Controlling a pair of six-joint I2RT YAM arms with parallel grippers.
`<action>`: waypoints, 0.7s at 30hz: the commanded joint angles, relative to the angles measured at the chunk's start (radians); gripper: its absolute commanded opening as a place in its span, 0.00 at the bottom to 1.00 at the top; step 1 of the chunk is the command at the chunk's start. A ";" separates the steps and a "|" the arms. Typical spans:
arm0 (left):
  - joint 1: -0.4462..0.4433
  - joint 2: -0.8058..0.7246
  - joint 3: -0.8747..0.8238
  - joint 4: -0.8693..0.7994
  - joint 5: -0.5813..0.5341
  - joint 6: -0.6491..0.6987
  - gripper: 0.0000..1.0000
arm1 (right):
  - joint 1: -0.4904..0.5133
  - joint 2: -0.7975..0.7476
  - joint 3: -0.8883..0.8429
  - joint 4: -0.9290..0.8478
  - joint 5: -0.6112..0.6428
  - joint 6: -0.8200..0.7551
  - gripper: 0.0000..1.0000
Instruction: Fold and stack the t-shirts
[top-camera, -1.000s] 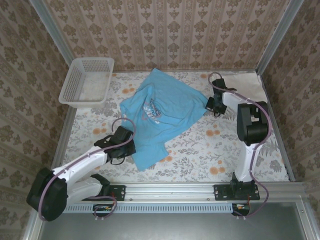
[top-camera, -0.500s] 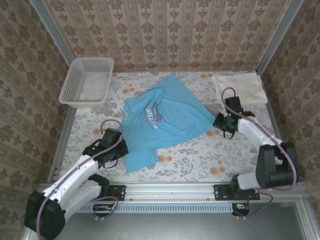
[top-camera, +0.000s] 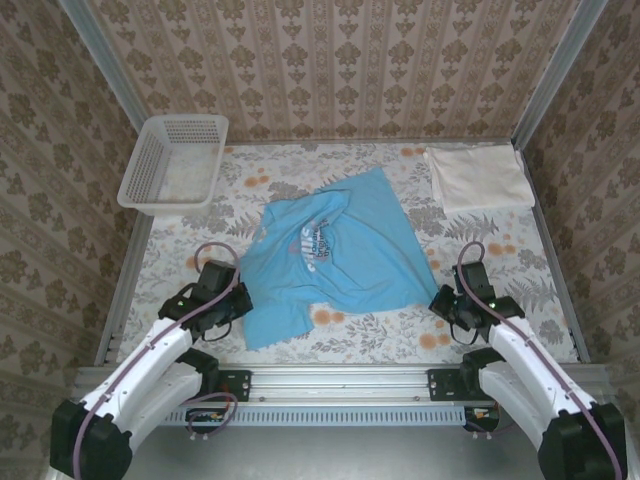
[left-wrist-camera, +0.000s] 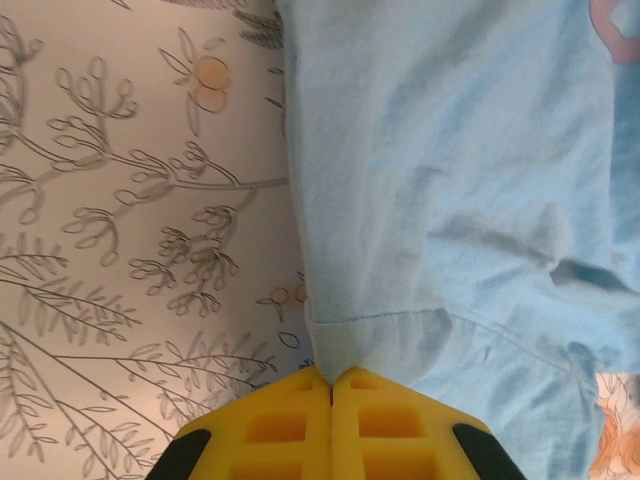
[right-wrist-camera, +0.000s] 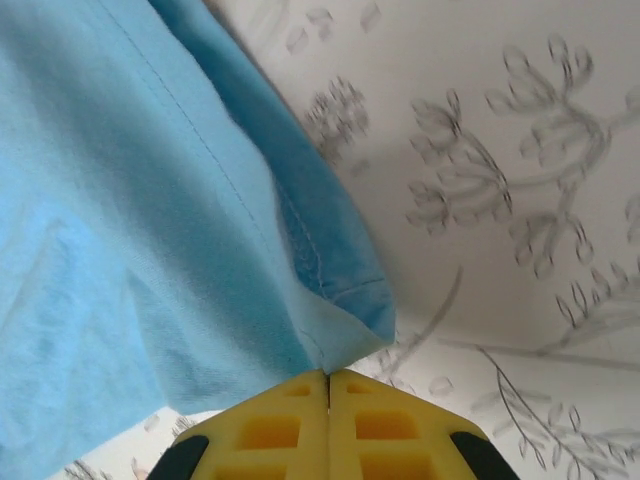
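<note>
The light blue cloth t-shirt (top-camera: 345, 250) is stretched left-right, print up; its near corners are clamped by the left gripper (top-camera: 238, 300) and the right gripper (top-camera: 440, 301).

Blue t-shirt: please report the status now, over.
Left pincer shut on blue t-shirt corner; right pincer shut on another corner. Cream t-shirt lies far right. Basket far left, not blocking.

Yellow fingers (left-wrist-camera: 272, 432) tight on hem of light blue t-shirt (left-wrist-camera: 450, 180)
</note>
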 joint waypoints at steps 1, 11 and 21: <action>0.028 -0.014 0.033 -0.053 -0.003 0.027 0.01 | 0.014 -0.102 -0.017 -0.087 0.019 0.081 0.00; 0.094 -0.015 0.175 -0.080 0.001 0.099 0.55 | 0.089 -0.212 0.149 -0.229 0.145 0.076 0.34; 0.013 0.496 0.651 0.062 0.040 0.198 0.79 | 0.088 0.386 0.521 0.303 0.047 -0.159 0.71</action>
